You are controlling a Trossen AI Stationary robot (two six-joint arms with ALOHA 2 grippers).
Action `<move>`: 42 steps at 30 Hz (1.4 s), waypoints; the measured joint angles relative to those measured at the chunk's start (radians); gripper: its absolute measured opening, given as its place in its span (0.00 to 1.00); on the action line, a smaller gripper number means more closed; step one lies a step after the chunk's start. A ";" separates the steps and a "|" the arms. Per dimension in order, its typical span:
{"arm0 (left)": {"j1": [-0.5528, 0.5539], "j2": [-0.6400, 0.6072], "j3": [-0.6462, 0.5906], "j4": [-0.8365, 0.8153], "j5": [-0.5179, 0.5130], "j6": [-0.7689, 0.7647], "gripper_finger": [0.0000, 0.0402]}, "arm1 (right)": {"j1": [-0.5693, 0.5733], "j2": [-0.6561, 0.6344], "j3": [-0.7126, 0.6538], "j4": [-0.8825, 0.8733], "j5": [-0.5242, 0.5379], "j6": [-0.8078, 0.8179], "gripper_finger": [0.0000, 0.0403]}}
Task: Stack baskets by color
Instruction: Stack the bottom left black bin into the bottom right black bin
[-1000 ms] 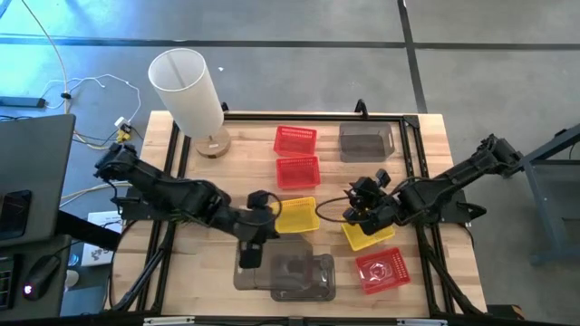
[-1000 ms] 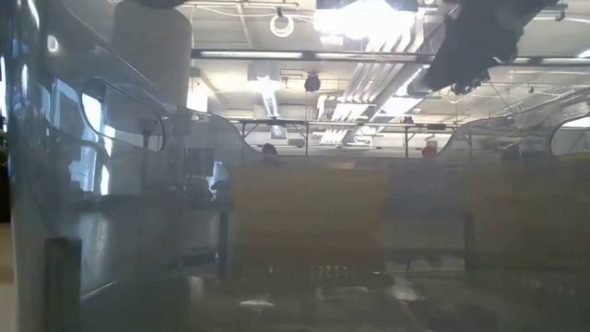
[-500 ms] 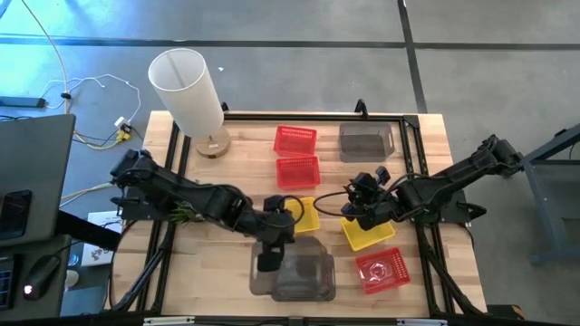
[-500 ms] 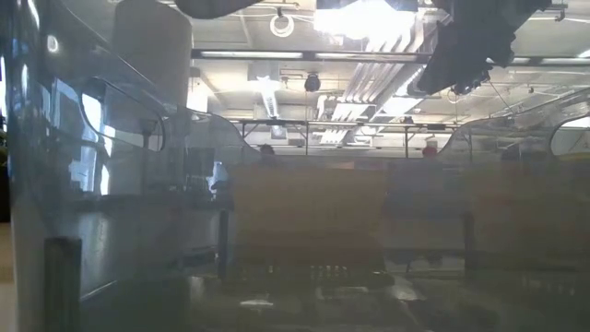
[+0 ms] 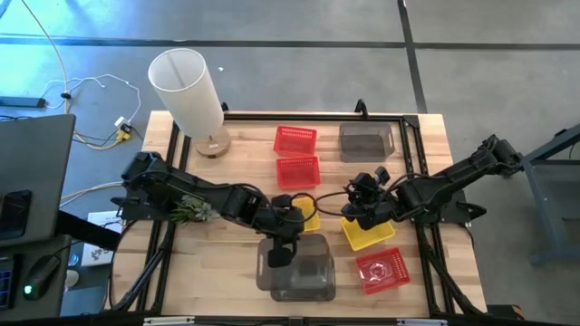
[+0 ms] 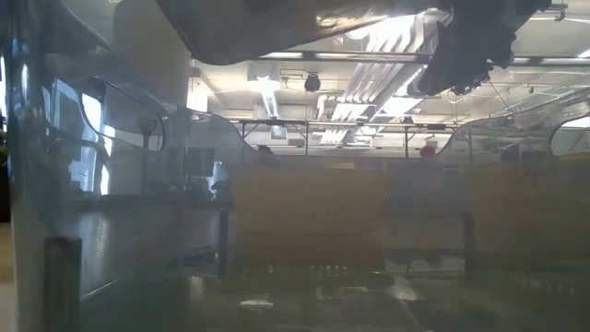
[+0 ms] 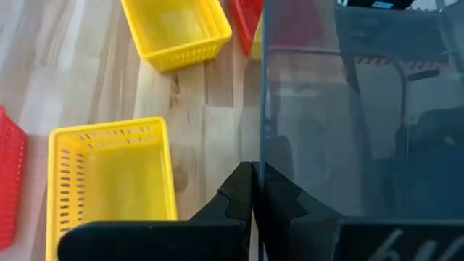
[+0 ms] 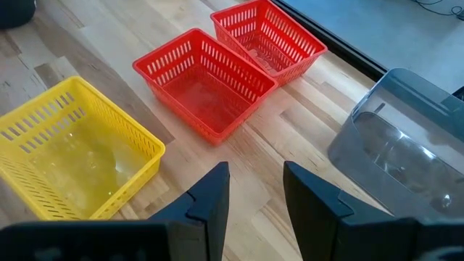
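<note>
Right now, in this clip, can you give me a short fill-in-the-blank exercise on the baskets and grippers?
1. The left gripper is shut on the wall of a ____ basket.
2. The right gripper hovers with its fingers ____.
3. Beside the lamp shade, two ____ baskets sit side by side.

Missing words: grey; open; red

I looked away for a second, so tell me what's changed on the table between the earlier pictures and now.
The left gripper, shut on the wall of a grey basket, has carried it toward the right, over the grey basket at the near edge. The right gripper stayed open beside the yellow basket. The red baskets, the far grey basket and the lamp shade haven't moved.
</note>
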 joint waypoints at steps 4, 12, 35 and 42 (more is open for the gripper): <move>0.005 0.015 -0.001 0.004 0.003 0.000 0.00 | 0.000 0.000 0.000 -0.001 0.000 0.000 0.30; 0.006 0.047 -0.001 0.020 0.055 -0.009 0.00 | 0.000 0.000 0.000 -0.009 -0.003 0.000 0.30; 0.004 0.158 -0.002 0.049 0.071 0.011 0.00 | 0.001 0.000 0.000 -0.026 -0.002 0.000 0.30; 0.004 0.167 -0.002 0.027 0.085 0.036 0.00 | 0.001 0.000 0.000 -0.032 -0.003 0.000 0.30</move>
